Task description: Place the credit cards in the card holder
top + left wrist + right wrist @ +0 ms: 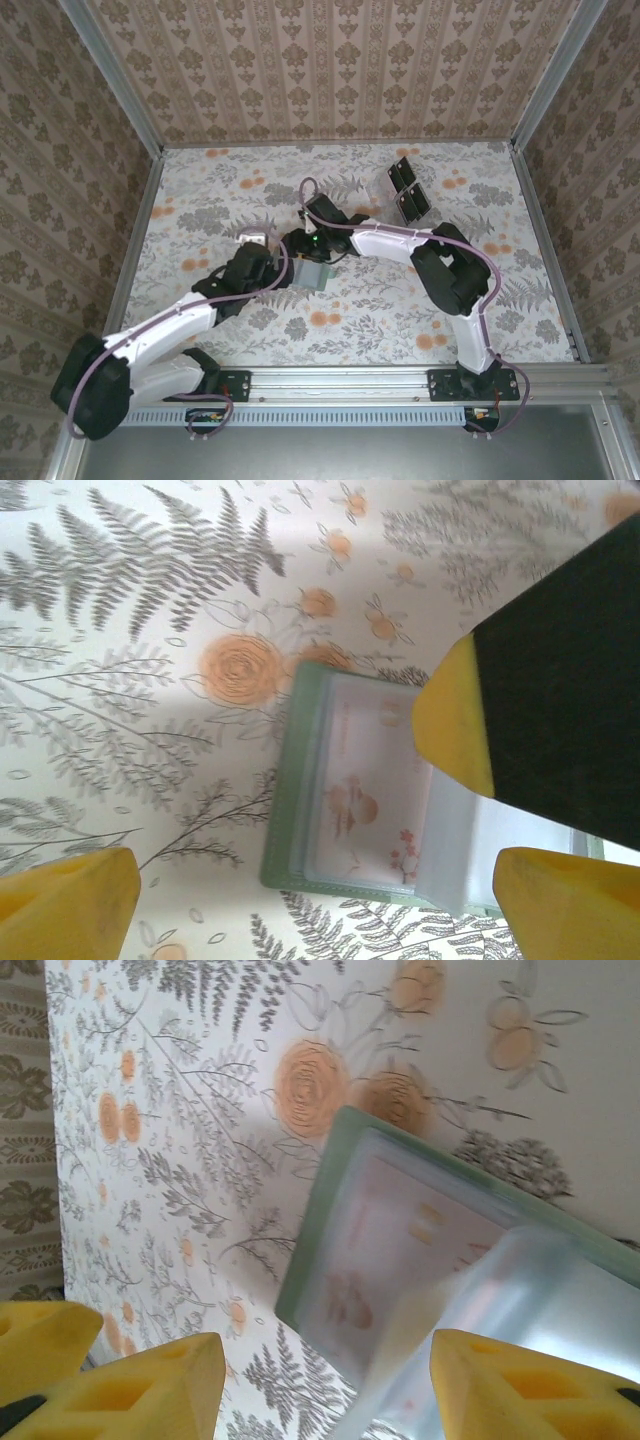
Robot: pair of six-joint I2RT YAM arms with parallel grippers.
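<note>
The green card holder (318, 275) lies open in the middle of the table, where both arms meet. In the left wrist view the card holder (285, 780) shows a pale pink credit card (360, 790) inside a clear sleeve. My left gripper (315, 905) hovers open over the holder's near edge. One yellow fingertip (455, 725) of my right gripper hovers over the middle of the holder. In the right wrist view my right gripper (328, 1390) stands open over the card holder (325, 1220), above the credit card (400, 1230). A clear sleeve leaf (470, 1350) rises between its fingers.
A clear rack with dark square panels (400, 190) stands at the back right. Patterned walls close in the table on three sides. The left arm's yellow fingertip (40, 1345) sits close beside my right gripper.
</note>
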